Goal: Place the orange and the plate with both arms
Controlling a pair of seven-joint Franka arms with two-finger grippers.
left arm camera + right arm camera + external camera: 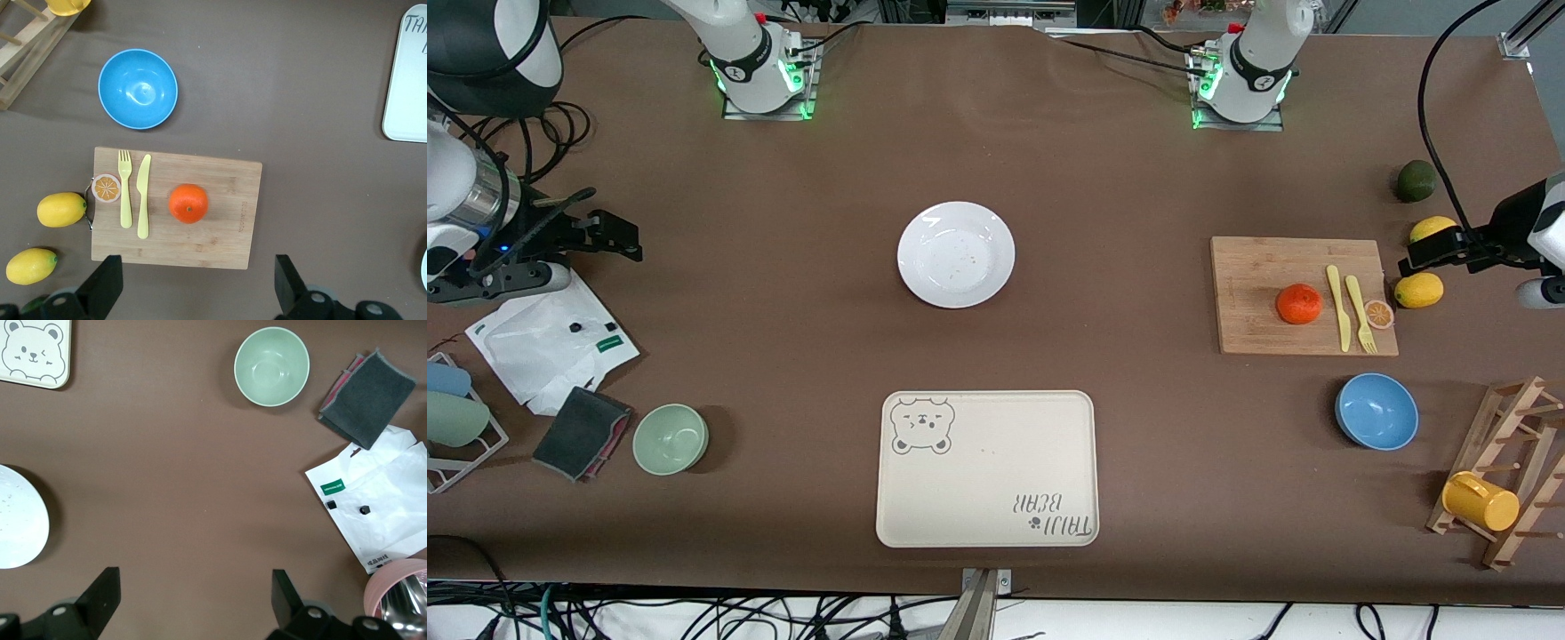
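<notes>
Bare table rings the plate (956, 254); knife (1338, 308) and fork (1360, 313) lie beside the orange (1298, 303).

Table (783, 311): brown cover.
Middle: white plate (956, 254), empty.
Near edge: bear tray (987, 468).
Left arm's end: cutting board (1303, 296), blue bowl (1376, 411), two lemons (1419, 290).
Right arm's end: green bowl (671, 438), grey cloth (583, 433).

Orange (1298, 303): small, round, bright red-orange whole fruit, dimpled top facing up. Sits on a wooden cutting board (1258, 293), roughly at the board's centre, just beside a yellow knife (1338, 307) at its 3 o'clock in the front view, not touching.

Plate (956, 254): round, glossy white, shallow rim, lying flat and upright on the brown table mid-way between the arms' ends. A few faint specks on its surface. Orange lies well apart, at the plate's 3 o'clock.
</notes>
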